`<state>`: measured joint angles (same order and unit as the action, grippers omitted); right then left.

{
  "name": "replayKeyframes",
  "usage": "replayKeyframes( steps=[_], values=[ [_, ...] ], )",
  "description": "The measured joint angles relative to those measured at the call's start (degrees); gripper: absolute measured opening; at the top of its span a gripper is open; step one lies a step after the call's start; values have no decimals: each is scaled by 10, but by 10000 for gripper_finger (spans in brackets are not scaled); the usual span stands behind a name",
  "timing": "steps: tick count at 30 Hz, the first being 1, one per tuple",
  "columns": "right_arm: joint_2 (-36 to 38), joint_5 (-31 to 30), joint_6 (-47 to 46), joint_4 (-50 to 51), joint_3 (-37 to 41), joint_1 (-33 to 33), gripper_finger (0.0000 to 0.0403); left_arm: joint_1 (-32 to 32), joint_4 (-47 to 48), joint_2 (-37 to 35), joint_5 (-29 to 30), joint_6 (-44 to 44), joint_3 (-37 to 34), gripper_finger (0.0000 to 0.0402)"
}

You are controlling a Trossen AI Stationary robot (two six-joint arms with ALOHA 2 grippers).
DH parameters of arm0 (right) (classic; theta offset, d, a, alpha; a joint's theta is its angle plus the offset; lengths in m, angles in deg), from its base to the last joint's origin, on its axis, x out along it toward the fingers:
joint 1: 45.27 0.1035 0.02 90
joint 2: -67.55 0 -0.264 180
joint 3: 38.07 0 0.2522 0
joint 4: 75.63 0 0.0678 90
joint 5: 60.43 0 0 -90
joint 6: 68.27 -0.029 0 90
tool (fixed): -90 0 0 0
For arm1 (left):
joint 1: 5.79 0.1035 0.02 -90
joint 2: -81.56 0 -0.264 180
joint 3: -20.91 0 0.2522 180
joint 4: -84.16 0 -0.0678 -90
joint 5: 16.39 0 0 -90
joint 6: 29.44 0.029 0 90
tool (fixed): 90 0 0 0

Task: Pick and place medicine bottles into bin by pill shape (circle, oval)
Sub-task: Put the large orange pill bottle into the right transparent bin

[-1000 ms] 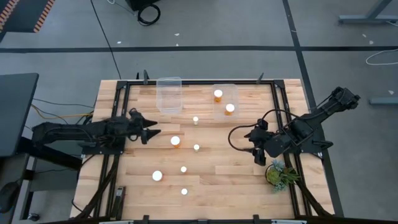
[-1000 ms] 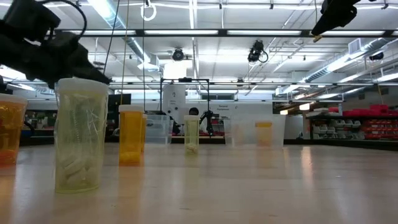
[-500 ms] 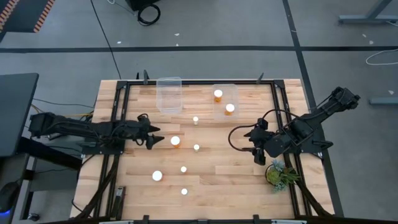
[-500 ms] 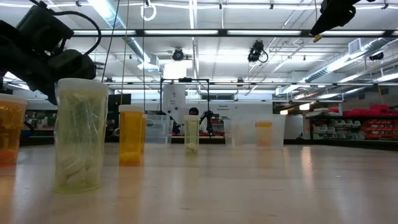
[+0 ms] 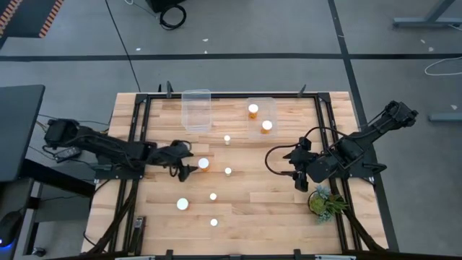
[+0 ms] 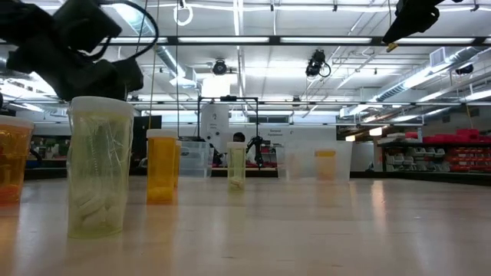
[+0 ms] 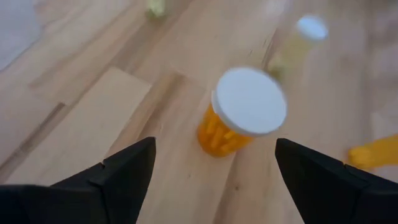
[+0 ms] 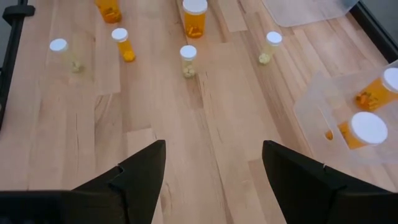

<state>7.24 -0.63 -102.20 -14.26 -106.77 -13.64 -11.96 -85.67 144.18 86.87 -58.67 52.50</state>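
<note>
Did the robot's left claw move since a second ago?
Yes. In the high view, the left gripper has slid across the table toward the wide orange bottle, which stayed put. Its fingers are open, not yet around the bottle.

The table (image 5: 245, 195) was of pale wood planks, set in a black metal frame (image 5: 137, 115). Around it lay a grey floor (image 5: 289, 29) crossed by dark lines (image 5: 346, 58). A coiled black cable (image 5: 172, 15) lay on the floor beyond the table's far edge, and a white cable (image 5: 440, 66) near the right side. A dark desk (image 5: 14, 123) stood to the left. An orange-and-black striped strip (image 5: 45, 14) ran at the top left corner. In the low view the room behind was a large hall with rows of long ceiling lights (image 6: 307, 40), white ceiling beams (image 6: 238, 15) and red shelving (image 6: 453, 142) at the right.
</note>
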Motion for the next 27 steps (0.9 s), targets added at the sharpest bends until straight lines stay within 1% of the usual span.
replayKeyframes(
  steps=[4,7,10,18,22,27],
  values=[
    [0,0,0,0,0,0,275,0,38,68,1,9,44,313],
    [0,0,-1,0,0,0,275,0,68,107,0,27,74,284],
    [0,0,-1,0,0,0,275,0,71,139,0,30,99,252],
    [0,0,-1,0,0,0,275,1,74,197,0,64,144,179],
    [0,0,-1,0,0,0,275,3,72,219,1,66,157,152],
    [0,0,-1,-1,0,0,275,2,66,249,12,98,162,122]
  ],
)
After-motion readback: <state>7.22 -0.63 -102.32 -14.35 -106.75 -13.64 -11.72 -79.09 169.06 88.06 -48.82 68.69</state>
